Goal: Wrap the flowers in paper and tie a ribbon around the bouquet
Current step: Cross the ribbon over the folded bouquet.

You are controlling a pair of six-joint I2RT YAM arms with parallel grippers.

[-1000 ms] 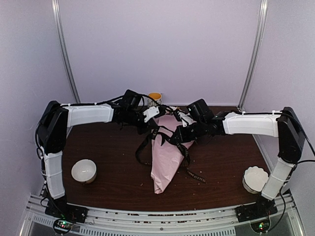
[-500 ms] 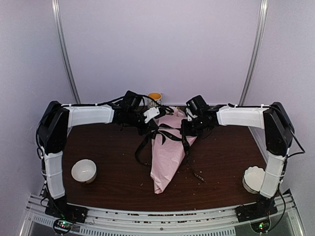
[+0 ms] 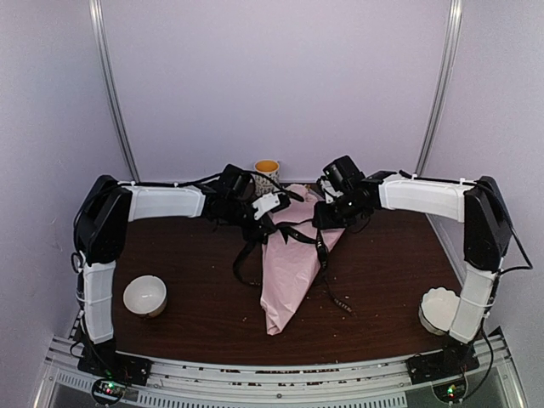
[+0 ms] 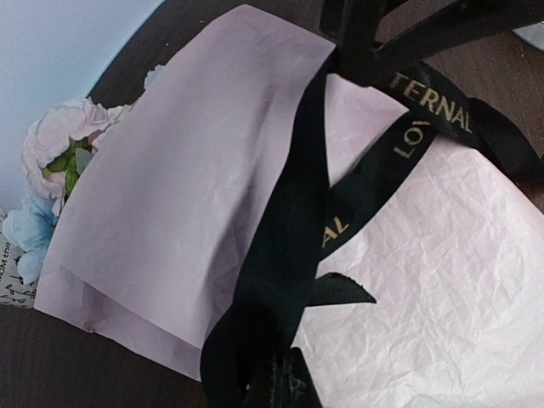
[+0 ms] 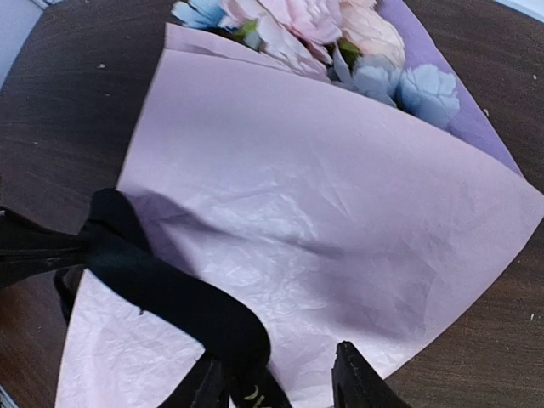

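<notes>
Top external view: the bouquet (image 3: pixel 285 272) lies mid-table, blooms at the far end, point near. Left gripper (image 3: pixel 270 206) is clamped on the ribbon (image 3: pixel 297 234) crossing it. Right gripper (image 5: pixel 280 382) has its jaws apart, ribbon between them.

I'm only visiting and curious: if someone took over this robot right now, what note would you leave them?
Left gripper: shut on the ribbon.
Right gripper: open, ribbon lying slack by it.
Bouquet lies on the table, flowers at the far end.
Done: flowers wrapped in paper; ribbon looped across it.
To do: pull the ribbon tight and tie it off. I can't tell whether it is knotted.
</notes>
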